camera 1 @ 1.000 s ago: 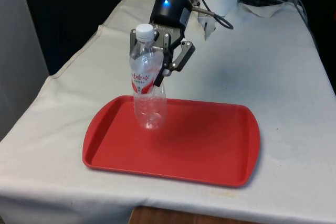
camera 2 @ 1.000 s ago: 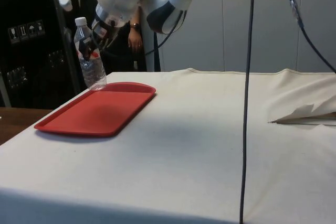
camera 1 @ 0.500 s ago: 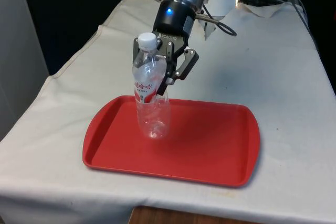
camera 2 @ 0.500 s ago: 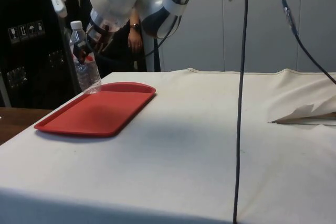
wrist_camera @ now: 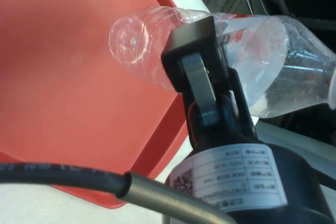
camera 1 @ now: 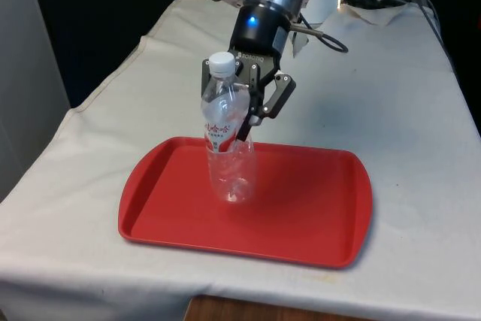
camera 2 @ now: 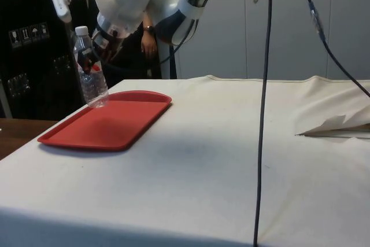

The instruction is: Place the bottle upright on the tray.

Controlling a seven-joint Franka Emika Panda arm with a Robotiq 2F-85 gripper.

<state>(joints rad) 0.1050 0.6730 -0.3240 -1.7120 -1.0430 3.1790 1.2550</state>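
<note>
A clear plastic bottle [camera 1: 228, 152] with a white cap and a red-and-white label stands nearly upright, cap up, over the left-middle of the red tray [camera 1: 316, 216]. My gripper [camera 1: 234, 114] is shut on the bottle at its label, coming in from behind and above. In the side view the bottle [camera 2: 90, 76] is at the tray's [camera 2: 115, 122] far end with the gripper [camera 2: 92, 57] around its upper half. I cannot tell whether its base touches the tray. The wrist view has one finger [wrist_camera: 198, 80] pressed on the bottle [wrist_camera: 139, 32], with the tray [wrist_camera: 63, 87] beyond.
The tray lies near the table's front edge in the front view. A dark cable [camera 2: 263, 114] hangs down in the side view, and a cloth fold [camera 2: 335, 125] lies at the right. A person's hand [camera 2: 147, 37] is behind the arm.
The gripper has carried the bottle toward the front view's right, further in over the tray, and a little lower. The grip has stayed the same.
</note>
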